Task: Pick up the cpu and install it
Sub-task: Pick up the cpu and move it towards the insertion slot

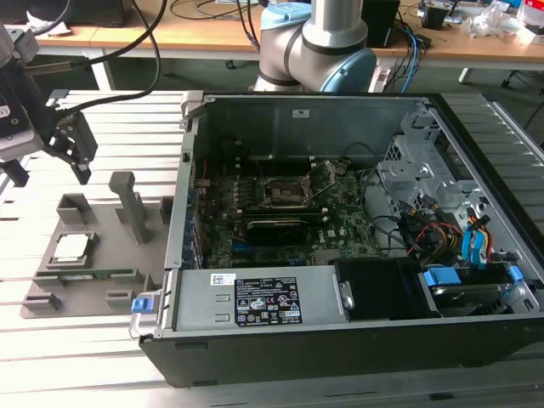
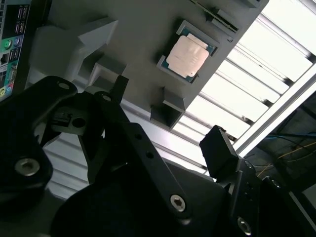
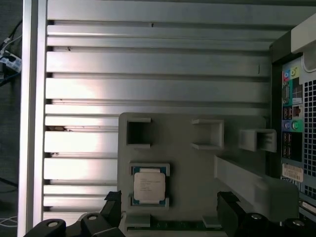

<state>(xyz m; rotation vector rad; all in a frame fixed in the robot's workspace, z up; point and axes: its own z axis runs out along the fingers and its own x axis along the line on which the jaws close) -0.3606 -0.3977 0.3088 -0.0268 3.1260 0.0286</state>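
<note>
So the cpu [image 1: 70,248] is sitting flat in its square pocket on the grey tray [image 1: 110,246], metal top facing up. The tray lies on the slatted metal desk [image 1: 110,127], just beside the open computer case [image 1: 340,331], on the exterior view's left.

The hand [image 1: 47,161] hangs in the air above the tray's far end, jaws spread wide and gripping nothing. It's clearly apart from the chip, not touching it or the tray. In the first wrist view the cpu [image 3: 149,185] shows up between the two dark fingers [image 3: 112,207], so the hand [image 3: 170,207] is roughly lined up over it. The second wrist view has the cpu [image 2: 187,56] further out past the hand [image 2: 168,116], with the tray [image 2: 138,29] under it and the pale rim around the chip easy to see.

There's a long green memory stick [image 1: 89,274] lying in a slot on the tray, near the cpu on the side closer to the exterior camera.

Inside the case, the motherboard [image 1: 340,225] lies flat with the dark square socket [image 1: 285,193] about in its middle, well apart from the cpu. The arm's [image 1: 319,38] base stands behind the case.
</note>
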